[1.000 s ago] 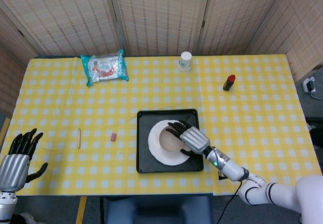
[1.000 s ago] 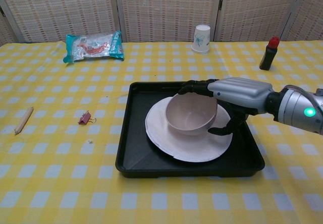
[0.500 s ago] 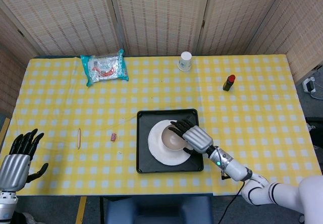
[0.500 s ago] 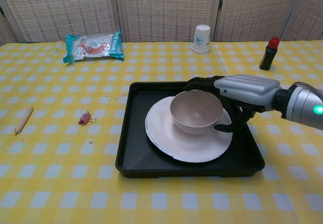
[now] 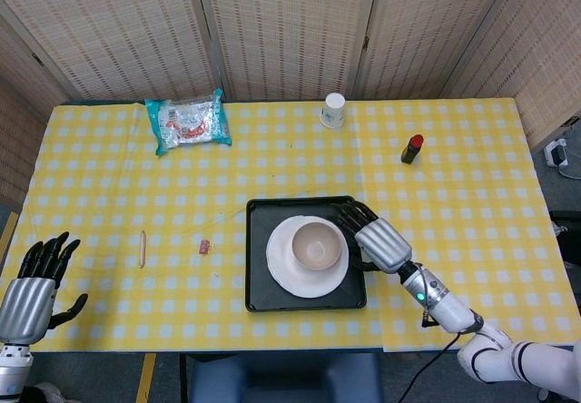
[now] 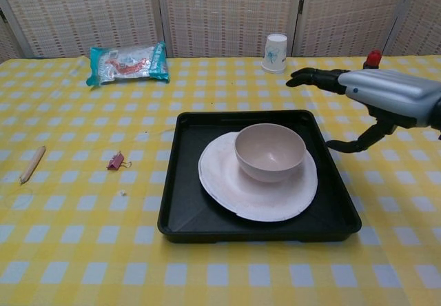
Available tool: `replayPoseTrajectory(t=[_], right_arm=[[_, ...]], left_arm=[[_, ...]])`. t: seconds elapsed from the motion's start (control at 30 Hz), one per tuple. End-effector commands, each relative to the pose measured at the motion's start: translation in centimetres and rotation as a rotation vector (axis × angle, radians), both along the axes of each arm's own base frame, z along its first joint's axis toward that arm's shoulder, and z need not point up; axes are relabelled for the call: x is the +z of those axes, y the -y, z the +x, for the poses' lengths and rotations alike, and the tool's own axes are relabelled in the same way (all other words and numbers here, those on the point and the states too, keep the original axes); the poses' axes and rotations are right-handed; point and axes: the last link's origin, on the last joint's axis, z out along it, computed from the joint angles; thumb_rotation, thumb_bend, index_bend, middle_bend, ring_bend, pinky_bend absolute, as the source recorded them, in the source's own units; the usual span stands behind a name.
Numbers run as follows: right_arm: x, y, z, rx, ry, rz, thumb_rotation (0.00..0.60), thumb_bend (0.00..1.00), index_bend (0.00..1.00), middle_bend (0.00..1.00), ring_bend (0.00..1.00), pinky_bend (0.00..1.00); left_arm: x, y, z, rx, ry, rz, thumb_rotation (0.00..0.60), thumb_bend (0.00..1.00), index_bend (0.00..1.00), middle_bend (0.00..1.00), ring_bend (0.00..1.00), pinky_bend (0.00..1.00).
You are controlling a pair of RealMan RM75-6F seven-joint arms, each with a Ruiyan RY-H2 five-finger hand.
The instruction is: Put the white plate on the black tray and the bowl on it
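Currently my right hand (image 6: 375, 96) hovers above the right edge of the black tray (image 6: 180, 202), fingers spread, thumb hanging down, nothing in it and clear of the bowl (image 6: 270, 151). From the head view the same hand (image 5: 374, 238) sits just beside the tray's right rim (image 5: 257, 299), fingertips toward the far right corner. Bowl sits upright on the white plate (image 6: 238, 192), slightly toward the plate's right side; plate lies flat inside the tray, roughly centred. My left hand (image 5: 34, 280) is at the near left corner of the table, well apart from the tray, fingers apart and holding nothing. Elsewhere on the yellow checked cloth (image 5: 454, 194): a teal snack packet (image 6: 128, 62) at far left, a paper cup (image 6: 275, 52) at the far edge, a dark bottle with a red cap (image 5: 412, 148) at right, partly hidden behind my right hand in the chest view. A small wooden stick (image 6: 32, 164) and a pink clip (image 6: 115, 160) lie left of the tray, apart from each other.
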Motion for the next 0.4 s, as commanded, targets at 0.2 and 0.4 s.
replayPoseTrajectory(t=[0.2, 0.4], right_arm=[[8.1, -6.9, -6.2, -0.166, -0.147, -0.352, 0.6, 0.37, 0.0, 0.0, 0.0, 0.0], [10.6, -11.2, -9.0, -0.332, -0.204, -0.405, 0.6, 0.37, 0.0, 0.0, 0.0, 0.0]], left_arm=[[-0.1, 0.0, 0.1, -0.01, -0.003, 0.001, 0.6, 0.32, 0.0, 0.0, 0.05, 0.04], [-0.4, 0.2, 0.4, -0.033, -0.008, -0.004, 0.6, 0.32, 0.0, 0.0, 0.05, 0.04]])
